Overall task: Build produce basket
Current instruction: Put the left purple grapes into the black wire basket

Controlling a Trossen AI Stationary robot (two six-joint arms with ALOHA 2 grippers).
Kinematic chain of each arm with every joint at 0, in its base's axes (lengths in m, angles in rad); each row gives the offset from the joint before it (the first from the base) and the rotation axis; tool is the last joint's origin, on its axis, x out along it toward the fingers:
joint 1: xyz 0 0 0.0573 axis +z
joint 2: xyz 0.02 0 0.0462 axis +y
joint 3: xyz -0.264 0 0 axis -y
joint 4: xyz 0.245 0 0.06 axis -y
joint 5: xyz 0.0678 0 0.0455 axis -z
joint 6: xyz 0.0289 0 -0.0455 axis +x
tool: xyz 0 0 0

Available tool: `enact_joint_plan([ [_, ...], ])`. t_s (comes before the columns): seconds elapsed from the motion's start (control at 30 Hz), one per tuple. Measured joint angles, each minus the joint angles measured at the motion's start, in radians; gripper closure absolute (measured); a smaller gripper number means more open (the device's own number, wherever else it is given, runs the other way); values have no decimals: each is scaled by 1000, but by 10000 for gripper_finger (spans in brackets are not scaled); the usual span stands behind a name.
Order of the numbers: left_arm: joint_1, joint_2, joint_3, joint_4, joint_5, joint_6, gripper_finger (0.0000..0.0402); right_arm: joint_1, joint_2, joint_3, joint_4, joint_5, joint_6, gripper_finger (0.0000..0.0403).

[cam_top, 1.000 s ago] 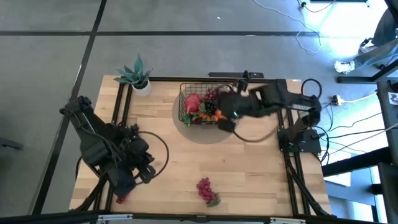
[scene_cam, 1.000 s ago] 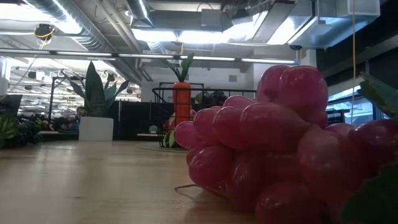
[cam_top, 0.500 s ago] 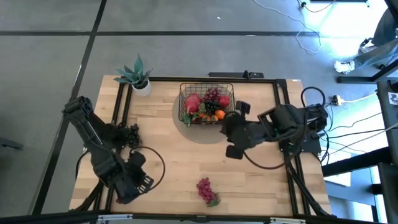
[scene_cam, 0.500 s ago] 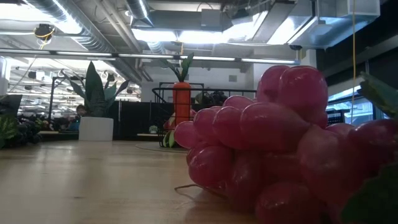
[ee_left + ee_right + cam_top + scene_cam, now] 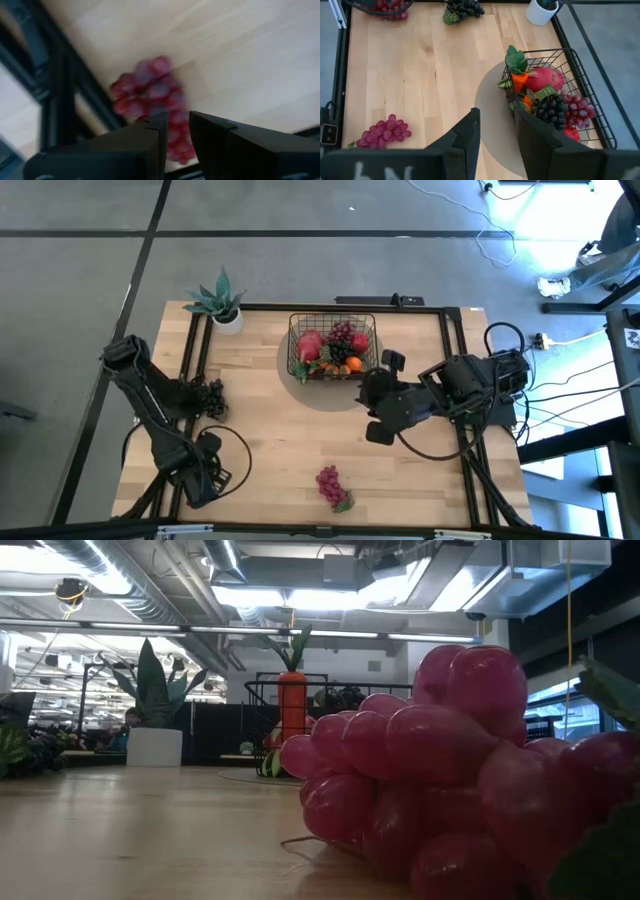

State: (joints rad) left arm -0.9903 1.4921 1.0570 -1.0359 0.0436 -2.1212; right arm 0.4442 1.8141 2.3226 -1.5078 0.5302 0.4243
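Observation:
The black wire basket [image 5: 296, 340] stands at the far middle of the table with produce in it: a red piece [image 5: 312, 344], dark purple grapes [image 5: 342, 332], oranges [image 5: 350, 365] and a carrot [image 5: 291, 700]. At the table's near left corner my left gripper [image 5: 205, 476] points down, slightly open, just over a red grape bunch [image 5: 150, 95]. I see no touch. My right gripper [image 5: 368, 392] hangs open and empty, near the basket's near right corner. A pink-red grape bunch [image 5: 330, 484] lies near the front edge, and black grapes [image 5: 208, 395] lie at the left.
A spiky green plant in a white pot [image 5: 222, 302] stands at the far left corner. The black table frame rail [image 5: 55, 85] runs close beside the red grapes. Bare wood lies between the basket and the pink-red bunch [image 5: 382, 132].
My left gripper has come down toward the near left corner and tipped until it points straight down over the red grapes. My right gripper has swung off the basket toward the near side and now hangs beside it. No produce has moved.

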Motion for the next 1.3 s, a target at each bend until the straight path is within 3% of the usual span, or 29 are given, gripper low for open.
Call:
enact_joint_plan([
  [0.2, -25, 0, -58, 22, 80, -46, 335, 0, 0, 0, 0, 0, 19, 289],
  [0.37, -34, 0, -97, 115, 79, -50, 335, 0, 0, 0, 0, 0, 23, 289],
  [1.3, -34, 0, -177, 192, 70, -70, 335, 0, 1, 0, -3, 0, 17, 289],
])
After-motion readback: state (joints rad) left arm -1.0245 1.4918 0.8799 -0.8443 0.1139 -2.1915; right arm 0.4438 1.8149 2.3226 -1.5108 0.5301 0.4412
